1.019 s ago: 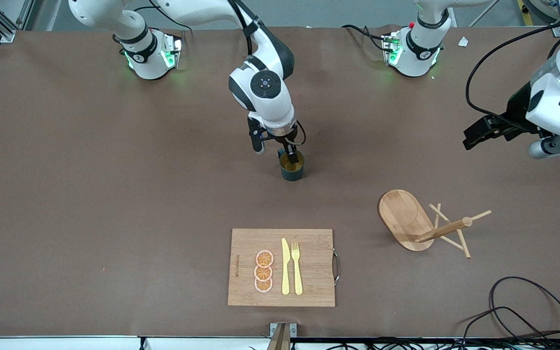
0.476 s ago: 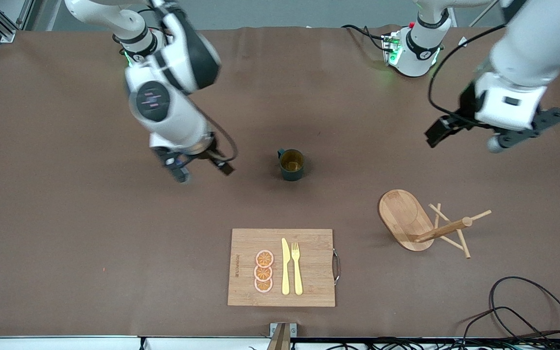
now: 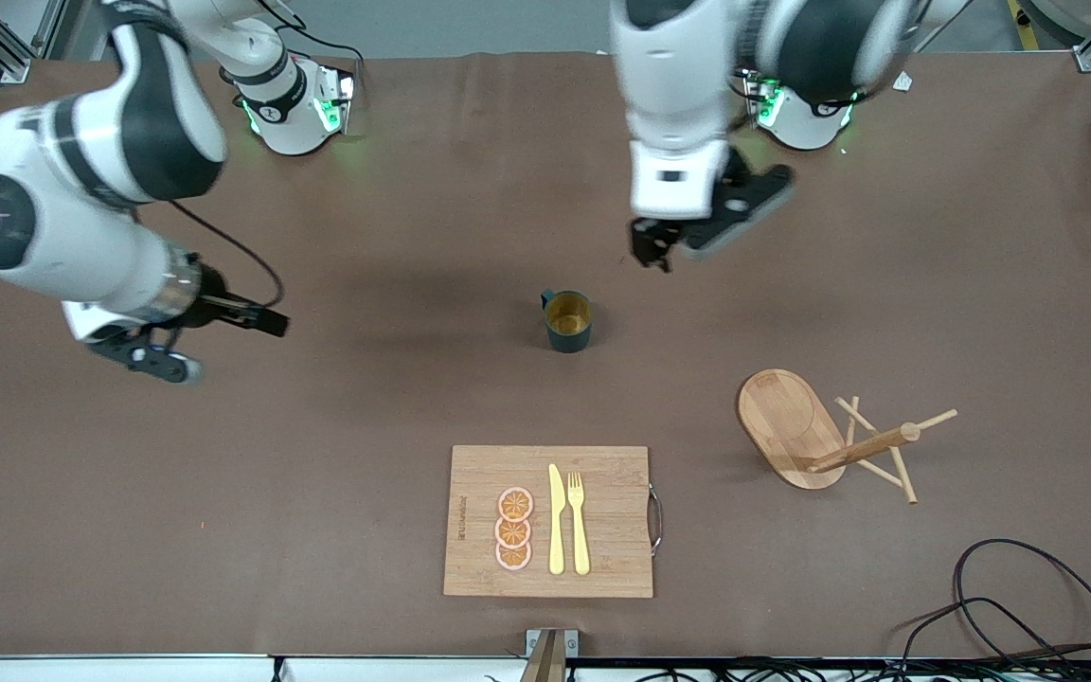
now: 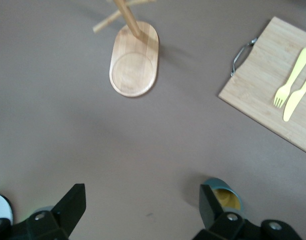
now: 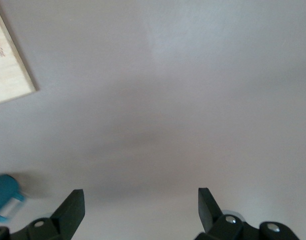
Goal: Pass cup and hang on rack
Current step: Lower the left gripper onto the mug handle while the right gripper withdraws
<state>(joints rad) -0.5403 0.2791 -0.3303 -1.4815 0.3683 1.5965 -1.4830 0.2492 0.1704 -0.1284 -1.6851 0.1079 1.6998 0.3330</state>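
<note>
Both tools (image 3: 656,248) now off the cup (image 3: 567,320) — wide open, empty — cutting board (image 3: 602,474), rack (image 3: 796,428) nearby

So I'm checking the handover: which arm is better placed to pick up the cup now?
Left, probably. The left gripper hangs open beside the cup; the right gripper, also open, is over bare table.

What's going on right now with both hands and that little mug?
Left hand open, over bare table near the cup. Right hand open, empty, toward its own end of the table. Cup upright on the table, unheld. Rack standing upright, nothing blocking.
</note>
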